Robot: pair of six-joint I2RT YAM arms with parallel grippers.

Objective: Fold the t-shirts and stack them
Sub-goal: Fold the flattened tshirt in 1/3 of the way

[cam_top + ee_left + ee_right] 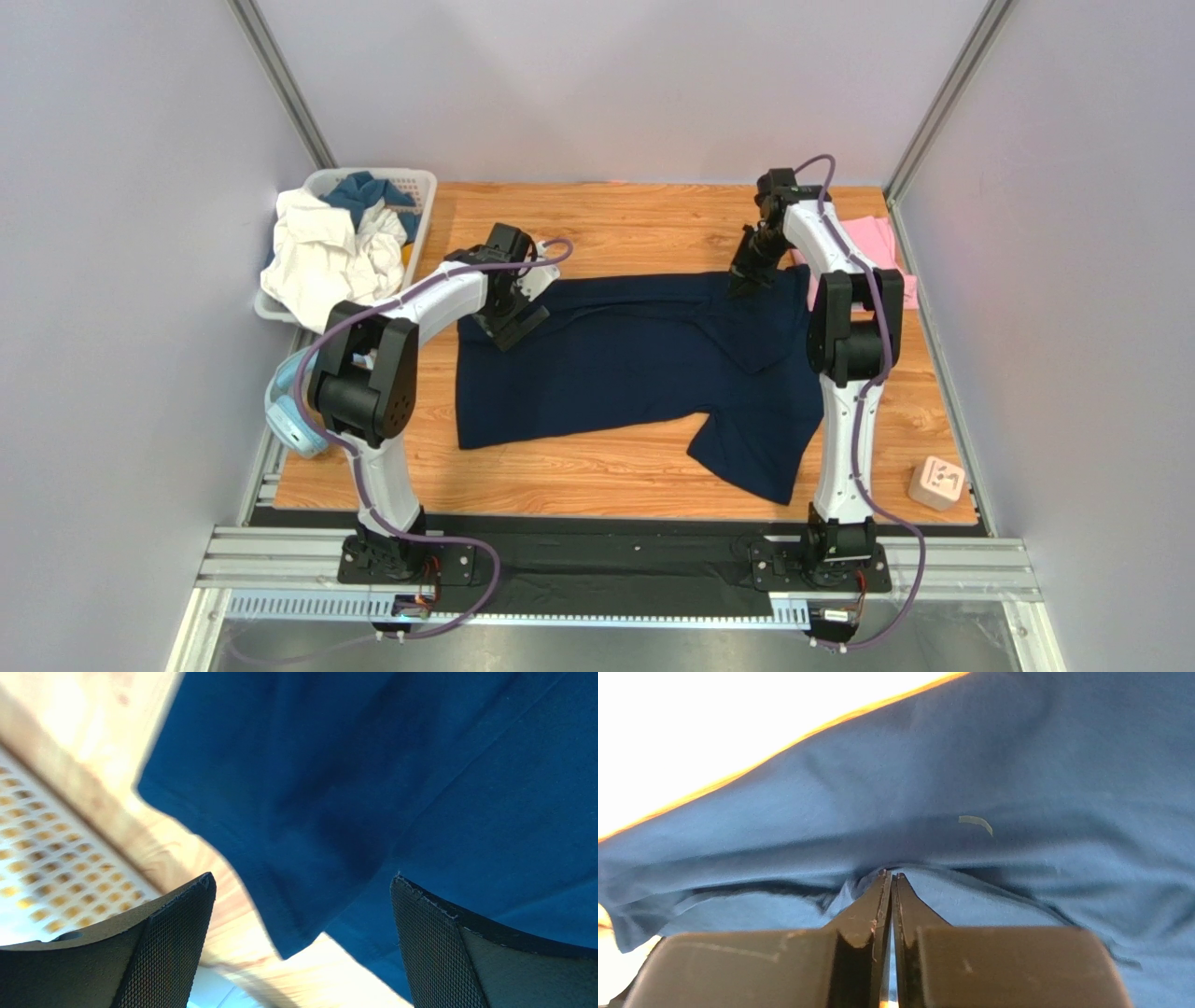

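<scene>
So R gripper [891,876] looks pinched shut on far-right edge of navy tee [617,367], L gripper [302,882] jaws wide apart just over its left corner, long axis running L-R.

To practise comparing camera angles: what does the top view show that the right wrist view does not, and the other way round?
Only the top view: the basket of clothes, the headphones, the pink shirt, a small block and the left gripper. Only the right wrist view: the closed fingers seen up close, pinching a bunched fold, and a pale fleck on the cloth. Both: the navy shirt and the right gripper holding it.
</scene>
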